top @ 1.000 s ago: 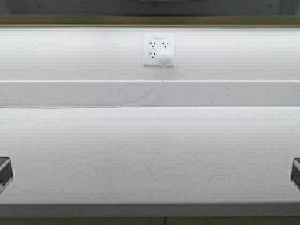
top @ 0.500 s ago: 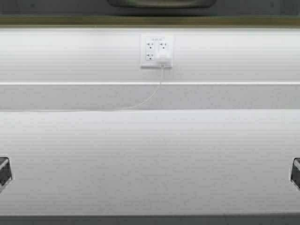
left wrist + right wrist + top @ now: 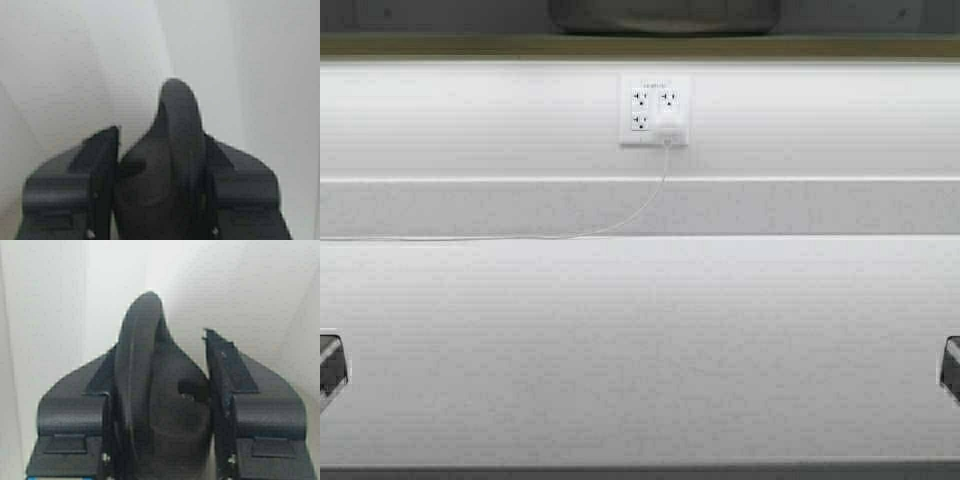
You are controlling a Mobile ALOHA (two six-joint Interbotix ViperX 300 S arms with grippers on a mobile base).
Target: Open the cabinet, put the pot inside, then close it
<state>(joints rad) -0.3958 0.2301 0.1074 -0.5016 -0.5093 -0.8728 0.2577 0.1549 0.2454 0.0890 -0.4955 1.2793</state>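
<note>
Long white stone-look countertop (image 3: 640, 340) fills most of the high view, with nothing on it but a cord along its back edge. Above the pale backsplash runs the tan-olive bottom edge of the wall-hung cabinet (image 3: 440, 45). The wide, round, dark grey metal pot (image 3: 665, 15) is up there at the middle of that edge; only its base shows, the rest is cut off. Cannot tell whether it rests on the cabinet floor or hangs just above it. Both arms are raised out of the high view. In the wrist views the left gripper (image 3: 160, 145) is clamped on one black loop handle (image 3: 180, 125) and the right gripper (image 3: 160, 370) on the other (image 3: 142, 355), with pale walls behind. Judgement: stiff and fairly heavy, with smooth, slippery sides, so the two loops are the sound holds and both sides should be kept level. Smaller items: a white wall outlet (image 3: 655, 110) and its thin white cable (image 3: 620, 220).
</note>
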